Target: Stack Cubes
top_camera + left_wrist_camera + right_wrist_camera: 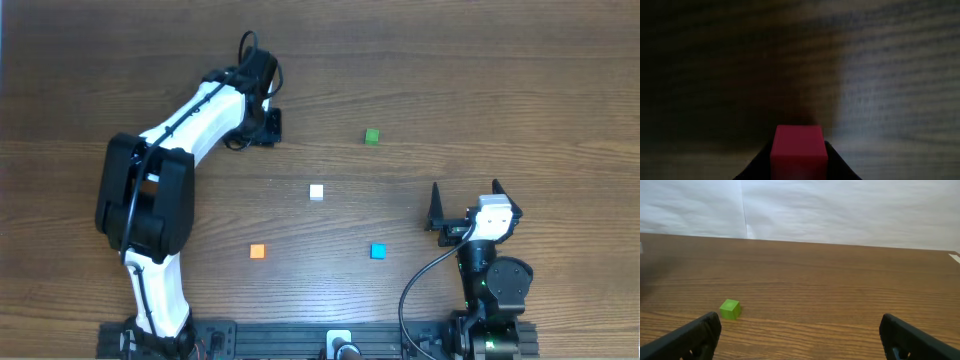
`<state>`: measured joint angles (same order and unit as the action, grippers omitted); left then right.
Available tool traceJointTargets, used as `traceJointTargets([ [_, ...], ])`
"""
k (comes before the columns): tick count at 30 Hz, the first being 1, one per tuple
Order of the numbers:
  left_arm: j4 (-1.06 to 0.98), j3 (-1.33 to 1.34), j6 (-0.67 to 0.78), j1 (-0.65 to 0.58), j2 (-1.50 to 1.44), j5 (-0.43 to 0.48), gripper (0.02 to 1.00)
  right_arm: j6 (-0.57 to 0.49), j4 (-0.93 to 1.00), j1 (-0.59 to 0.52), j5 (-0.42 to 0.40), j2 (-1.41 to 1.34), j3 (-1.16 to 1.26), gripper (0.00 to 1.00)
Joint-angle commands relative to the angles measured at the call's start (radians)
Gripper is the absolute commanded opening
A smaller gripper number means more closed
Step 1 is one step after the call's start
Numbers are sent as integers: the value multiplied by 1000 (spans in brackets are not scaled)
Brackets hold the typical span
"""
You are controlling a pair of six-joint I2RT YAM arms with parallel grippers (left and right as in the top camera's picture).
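1. The left wrist view shows a red cube (799,150) sitting squarely between the left gripper's dark fingers (758,164), one finger against each side face, so the jaws are clamped on it.
2. The wood grain of the table (900,75) lies close beneath the cube in shadow. Whether the cube touches the wood cannot be told.
3. From above, the left gripper (268,125) is at the far left-centre of the table, and the arm's own wrist lies over the spot where the red cube is held.
4. The top view lays out four loose cubes, all well apart. A green cube (372,136) sits farthest from the arm bases, right of the left gripper. A white cube (317,192) is near the middle. An orange cube (258,251) and a blue cube (377,251) lie level with each other, nearer the bases.
5. The right wrist view shows the green cube resting flat on the wood, well ahead of the right gripper (800,347) and closer to one finger's line than the other's.
6. The right gripper's jaws stand wide apart with nothing between them. In the top view it sits close to its base, right of the blue cube.
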<state>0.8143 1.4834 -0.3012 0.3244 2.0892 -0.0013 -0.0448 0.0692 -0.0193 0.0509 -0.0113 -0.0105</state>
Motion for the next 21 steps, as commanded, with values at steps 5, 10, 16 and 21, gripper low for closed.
traceJointTargets([
  [5,185,112,-138,18,-191,57,38,3,2,-8,15,4,5,993],
  [10,254,112,-196,117,-272,33,38,3,2,-8,15,4,5,993],
  [16,257,112,-288,289,-275,-21,38,3,2,-8,15,4,5,991],
  [21,257,105,-374,378,-246,-31,38,3,2,-8,15,4,5,993],
])
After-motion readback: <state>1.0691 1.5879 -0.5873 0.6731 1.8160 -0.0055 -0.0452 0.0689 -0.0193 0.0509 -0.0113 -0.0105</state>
